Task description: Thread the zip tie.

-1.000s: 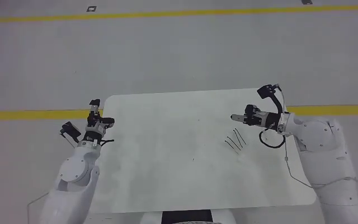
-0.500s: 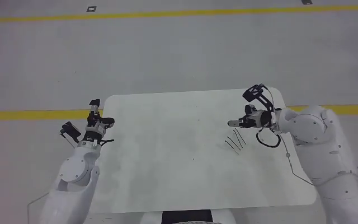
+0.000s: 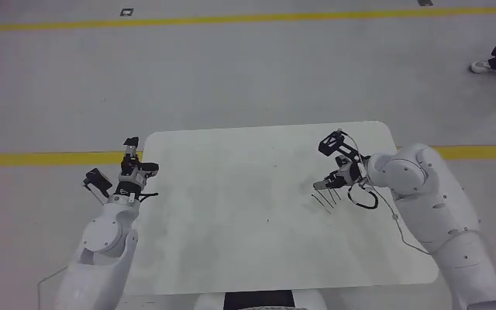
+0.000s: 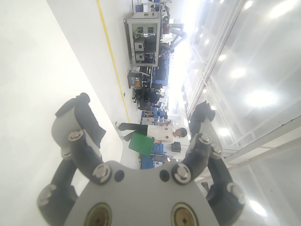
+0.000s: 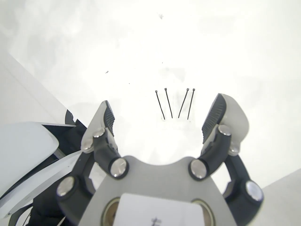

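Several thin black zip ties (image 5: 175,103) lie side by side on the white table (image 3: 232,217), on its right half (image 3: 326,198). My right gripper (image 3: 320,185) hovers just above their near ends, tilted down at them. In the right wrist view its fingers (image 5: 215,114) stand wide apart with the ties between and beyond them, so the right gripper (image 5: 162,111) is open and holds nothing. My left gripper (image 3: 130,147) stays at the table's left edge, pointing away from the ties. The left gripper (image 4: 143,104) is open and empty.
The table's rounded far right corner and right edge (image 3: 403,186) lie near the right arm. A yellow floor line (image 3: 46,159) runs behind the table. A few small dark specks (image 5: 161,16) mark the tabletop.
The right arm swung in over the table, toward the left, and tipped its gripper down to the zip ties. The left arm has kept still.
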Controlling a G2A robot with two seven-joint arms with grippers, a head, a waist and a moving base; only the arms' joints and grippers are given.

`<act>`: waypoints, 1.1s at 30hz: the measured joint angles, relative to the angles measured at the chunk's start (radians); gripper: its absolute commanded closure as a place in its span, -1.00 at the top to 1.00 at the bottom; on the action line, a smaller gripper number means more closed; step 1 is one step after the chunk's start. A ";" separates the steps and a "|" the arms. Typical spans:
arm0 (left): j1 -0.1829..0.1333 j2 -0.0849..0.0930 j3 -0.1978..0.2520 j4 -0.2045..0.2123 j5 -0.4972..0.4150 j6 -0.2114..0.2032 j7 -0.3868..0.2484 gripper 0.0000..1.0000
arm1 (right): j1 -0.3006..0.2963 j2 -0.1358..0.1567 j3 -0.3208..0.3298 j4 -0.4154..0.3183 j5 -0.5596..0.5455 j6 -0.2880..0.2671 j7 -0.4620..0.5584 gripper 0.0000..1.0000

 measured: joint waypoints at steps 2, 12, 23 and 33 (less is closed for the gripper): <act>0.000 0.000 0.000 0.000 0.000 0.000 0.000 1.00 | 0.002 0.009 -0.043 -0.033 -0.080 0.000 0.012 1.00; 0.000 0.000 0.000 0.000 0.000 0.000 0.000 1.00 | 0.163 0.076 -0.323 0.021 -0.104 0.000 0.069 1.00; 0.000 0.000 0.000 0.000 0.000 0.000 0.000 1.00 | 0.184 0.079 -0.358 0.027 -0.080 0.000 0.057 1.00; 0.000 0.000 0.000 0.000 0.000 0.000 0.000 1.00 | 0.206 0.079 -0.436 0.122 -0.060 0.000 0.011 1.00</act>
